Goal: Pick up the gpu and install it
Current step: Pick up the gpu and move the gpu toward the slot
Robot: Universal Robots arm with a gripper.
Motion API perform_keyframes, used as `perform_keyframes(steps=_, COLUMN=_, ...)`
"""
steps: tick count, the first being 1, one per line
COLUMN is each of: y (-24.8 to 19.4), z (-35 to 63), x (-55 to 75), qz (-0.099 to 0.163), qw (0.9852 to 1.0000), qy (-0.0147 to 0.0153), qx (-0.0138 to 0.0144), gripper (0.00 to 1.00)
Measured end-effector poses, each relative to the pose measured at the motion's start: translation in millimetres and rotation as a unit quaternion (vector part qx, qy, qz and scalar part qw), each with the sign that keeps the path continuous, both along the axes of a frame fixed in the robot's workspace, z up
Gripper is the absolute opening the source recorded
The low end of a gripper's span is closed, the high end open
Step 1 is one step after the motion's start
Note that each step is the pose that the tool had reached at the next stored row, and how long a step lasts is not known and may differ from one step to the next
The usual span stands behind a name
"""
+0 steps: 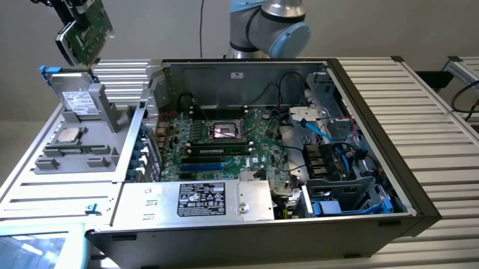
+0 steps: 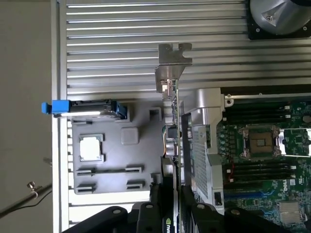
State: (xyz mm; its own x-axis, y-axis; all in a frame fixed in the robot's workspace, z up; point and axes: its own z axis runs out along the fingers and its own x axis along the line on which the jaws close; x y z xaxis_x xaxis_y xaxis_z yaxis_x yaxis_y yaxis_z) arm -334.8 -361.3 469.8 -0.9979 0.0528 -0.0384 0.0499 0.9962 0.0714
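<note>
Ribbed counter (image 1: 419, 95) bears the open case (image 1: 224, 81); jaws, partly closed, pinch the gpu (image 1: 84, 29) aloft beside it, best carried steady, bracket square

the gpu (image 1: 86, 28) runs off the exterior view's top edge; the pincer (image 2: 171, 191) covers one end.

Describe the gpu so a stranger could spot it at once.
Find the open computer case, then the gray parts tray on the exterior view's left. The gpu hangs above that tray, gripped by the claw. Alone among the parts there, it is a raised green card with a silver end bracket.
</note>
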Motion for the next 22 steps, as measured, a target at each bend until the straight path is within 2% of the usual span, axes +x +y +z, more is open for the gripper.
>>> perform_keyframes(steps=5, y=0.0, z=1.5, x=0.0, qz=0.044, qw=0.9990, qy=-0.0001, qx=0.0002, gripper=0.28)
perform_keyframes(steps=9, y=0.0, z=2.0, x=0.0, qz=0.080, qw=0.9968, qy=0.0001, qx=0.0002, gripper=0.28)
perform_keyframes(steps=15, y=0.0, z=2.0, x=0.0, qz=0.133, qw=0.9911, qy=0.0000, qx=0.0002, gripper=0.28)
perform_keyframes(steps=20, y=0.0, z=2.0, x=0.0, qz=0.159, qw=0.9872, qy=-0.0001, qx=0.0007, gripper=0.28)
perform_keyframes(steps=22, y=0.0, z=1.9, x=0.1, qz=0.173, qw=0.9850, qy=-0.0001, qx=0.0019, gripper=0.28)
